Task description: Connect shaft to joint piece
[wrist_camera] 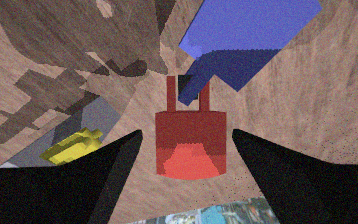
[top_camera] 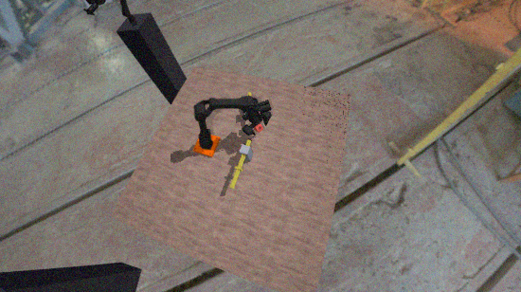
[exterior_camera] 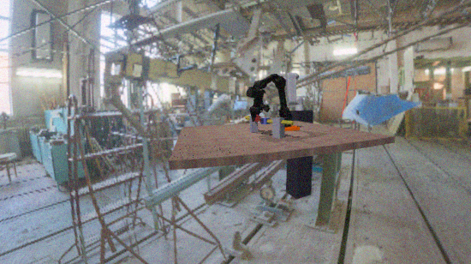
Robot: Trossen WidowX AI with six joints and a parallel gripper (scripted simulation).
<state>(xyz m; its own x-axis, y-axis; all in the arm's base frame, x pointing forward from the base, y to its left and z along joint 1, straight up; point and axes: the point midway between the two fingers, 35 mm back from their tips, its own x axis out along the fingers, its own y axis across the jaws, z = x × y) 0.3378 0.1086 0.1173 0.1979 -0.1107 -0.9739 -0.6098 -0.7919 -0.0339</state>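
The red joint piece [wrist_camera: 190,125] [top_camera: 259,128] [exterior_camera: 258,118] hangs by two lugs from the blue hinge part [wrist_camera: 255,25] [exterior_camera: 264,121]. My gripper [wrist_camera: 187,133] [top_camera: 258,126] [exterior_camera: 256,117] is open and empty, with one finger on each side of the joint piece and gaps between. The second shaft [wrist_camera: 77,145] [top_camera: 239,169] [exterior_camera: 247,117] is yellow and passes through its grey block [top_camera: 244,149] [exterior_camera: 254,127]. In the wrist view, its near end lies left of the joint piece, apart from it. Which way the opening points is hard to tell.
The first shaft [top_camera: 249,94] [exterior_camera: 288,122] is yellow and mostly hidden by the arm in the top view. Its grey block [exterior_camera: 278,129] stands on the wooden table [top_camera: 284,212] [exterior_camera: 223,141]. The arm's orange base [top_camera: 211,152] [exterior_camera: 293,128] is beside the shafts.
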